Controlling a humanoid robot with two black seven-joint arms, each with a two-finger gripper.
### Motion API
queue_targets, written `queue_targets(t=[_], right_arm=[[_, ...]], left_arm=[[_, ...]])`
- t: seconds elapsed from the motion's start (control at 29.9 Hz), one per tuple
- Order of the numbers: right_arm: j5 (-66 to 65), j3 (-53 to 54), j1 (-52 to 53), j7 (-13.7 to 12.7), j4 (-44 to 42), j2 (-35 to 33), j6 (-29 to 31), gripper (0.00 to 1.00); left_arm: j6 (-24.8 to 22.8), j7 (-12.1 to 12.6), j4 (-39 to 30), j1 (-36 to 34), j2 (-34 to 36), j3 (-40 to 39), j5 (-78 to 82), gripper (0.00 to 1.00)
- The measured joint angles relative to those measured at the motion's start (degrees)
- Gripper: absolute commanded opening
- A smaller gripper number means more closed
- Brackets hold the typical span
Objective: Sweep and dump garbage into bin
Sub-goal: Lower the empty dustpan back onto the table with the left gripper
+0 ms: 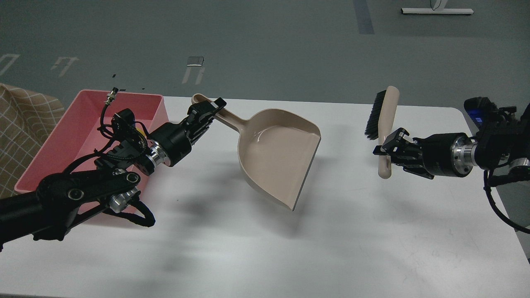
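My left gripper is shut on the handle of the beige dustpan. It holds the pan low over the middle of the white table; the pan is empty and its mouth faces lower right. The pink bin stands at the table's left, partly behind my left arm. The garbage in it is hidden by that arm, except a small yellow sliver. My right gripper is shut on the handle of an upright brush at the right, with its black bristles facing left.
A tan chequered cloth lies left of the bin, off the table. The table's right edge runs under my right arm. Grey floor lies beyond the far edge.
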Motion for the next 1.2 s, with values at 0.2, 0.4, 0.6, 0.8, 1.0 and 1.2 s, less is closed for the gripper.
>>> queue_targets(t=[0.2, 0.4, 0.6, 0.8, 1.0, 1.2], right_arm=[[-1.7, -4.9, 1.5, 0.0, -0.5, -0.1, 0.0, 0.01], [-1.8, -7.8, 1.7, 0.0, -0.6, -0.1, 0.0, 0.01], [-1.9, -8.3, 1.7, 0.0, -0.7, 0.0, 0.0, 0.03], [-1.9, -8.3, 1.8, 0.0, -1.5, 0.1, 0.0, 0.04], [-1.9, -8.4, 1.7, 0.0, -2.7, 0.4, 0.0, 0.06], [-1.9, -9.0, 1.8, 0.0, -3.1, 0.7, 0.0, 0.06]], left_arm=[[1.5, 0.0, 1.8, 1.3, -0.1, 0.0, 0.0, 0.0], [2.0, 0.0, 2.3, 3.6, -0.7, -0.7, -0.3, 0.0], [2.5, 0.0, 3.9, 4.9, -2.9, -0.9, -0.5, 0.0], [3.4, 0.0, 5.3, 5.6, -4.8, -1.1, -1.6, 0.0], [3.5, 0.0, 7.4, 5.7, -6.7, -1.1, -3.0, 0.0], [3.6, 0.0, 8.6, 6.4, -7.8, -1.2, -3.5, 0.0]])
